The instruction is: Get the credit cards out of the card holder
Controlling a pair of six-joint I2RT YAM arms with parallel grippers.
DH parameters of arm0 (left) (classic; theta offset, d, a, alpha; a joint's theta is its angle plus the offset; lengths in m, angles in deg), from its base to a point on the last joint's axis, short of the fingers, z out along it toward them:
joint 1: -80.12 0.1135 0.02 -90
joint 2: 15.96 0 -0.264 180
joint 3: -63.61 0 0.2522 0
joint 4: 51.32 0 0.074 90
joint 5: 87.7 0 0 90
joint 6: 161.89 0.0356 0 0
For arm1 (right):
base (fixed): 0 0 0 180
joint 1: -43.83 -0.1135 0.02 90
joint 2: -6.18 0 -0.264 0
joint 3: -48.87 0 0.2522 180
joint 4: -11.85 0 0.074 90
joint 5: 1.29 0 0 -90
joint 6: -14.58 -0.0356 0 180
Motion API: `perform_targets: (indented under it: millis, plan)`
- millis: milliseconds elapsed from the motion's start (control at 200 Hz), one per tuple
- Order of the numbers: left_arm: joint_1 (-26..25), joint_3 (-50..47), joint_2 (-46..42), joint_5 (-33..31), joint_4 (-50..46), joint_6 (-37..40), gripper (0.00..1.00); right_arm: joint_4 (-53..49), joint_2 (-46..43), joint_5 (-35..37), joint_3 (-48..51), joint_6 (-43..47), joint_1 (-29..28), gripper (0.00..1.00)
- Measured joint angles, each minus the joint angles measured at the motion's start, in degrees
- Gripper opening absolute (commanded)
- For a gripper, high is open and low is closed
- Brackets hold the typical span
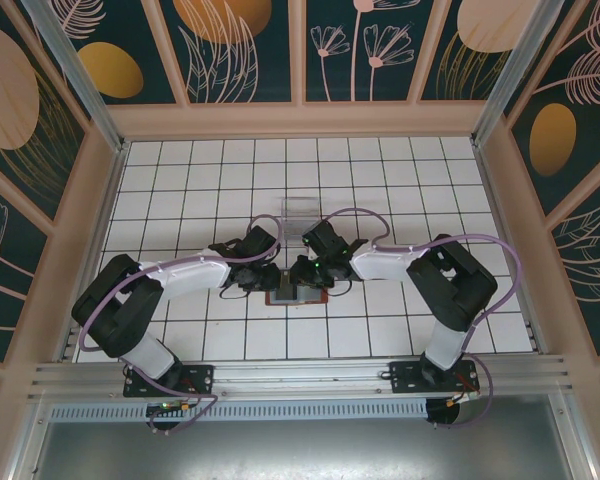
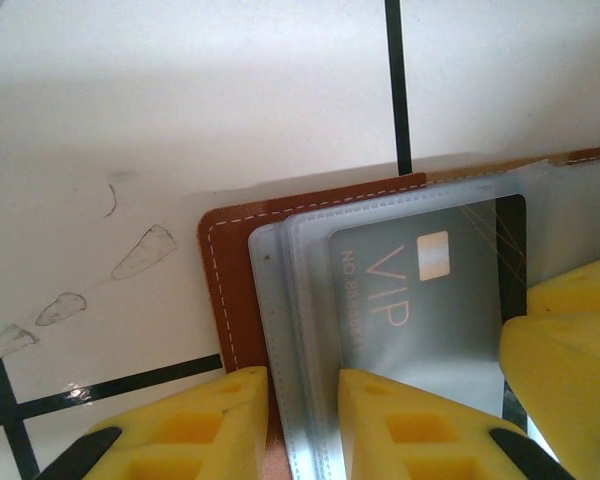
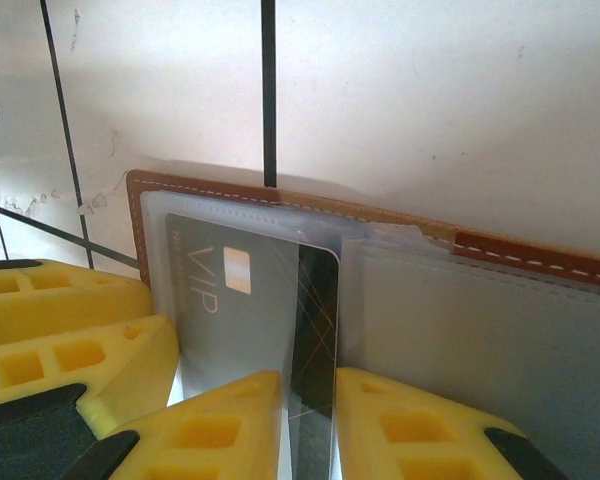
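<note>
Card: a thin, flat grey card (image 3: 230,300) with gold "VIP" letters is lying inside the holder, under a cloudy clear sleeve. Its dark edge is looking sharper than the rest, so it may be poking out of the sleeve.
Long way: the card's long side is running from the arms' side toward the far side, so one short end is pointing at the jaws.
Sleeves: soft, shiny plastic sleeves (image 2: 280,300) are lying stacked, their edges lined up beside the card.
Holder: the brown leather holder (image 2: 223,300) with white stitches is lying open and flat in the middle of the worktop, right under both jaws.
Right jaws: they are standing a little apart, one on each side of the card's dark edge. I cannot tell if they are pinching it.
Left jaws: they are standing a little apart too, one tip on the brown leather and one on the sleeve over the card. I cannot tell if they are squeezing anything.
Nearer arm: the right one is sitting closer to the card's dark edge.
Next move: I think the left jaws are pinning the holder while the right jaws are getting ready to pull the card out.
Worktop: hard white tiles (image 1: 180,180) with thin black lines.
</note>
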Motion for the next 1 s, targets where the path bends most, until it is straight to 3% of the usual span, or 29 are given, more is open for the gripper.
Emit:
perform_targets:
  millis: [440,611,1001]
  plan:
    - [0.0,-0.3,-0.2,0.2,0.5,0.0,0.26,15.7,-0.2,-7.1,8.4,-4.5,2.7,0.15]
    - [0.0,-0.4,-0.2,0.2,0.5,0.0,0.27,21.5,-0.2,-9.0,11.3,-6.2,3.6,0.09]
    - [0.0,-0.5,-0.4,-0.1,0.3,0.0,0.3,28.5,-0.5,-10.8,14.9,-7.9,4.2,0.0]
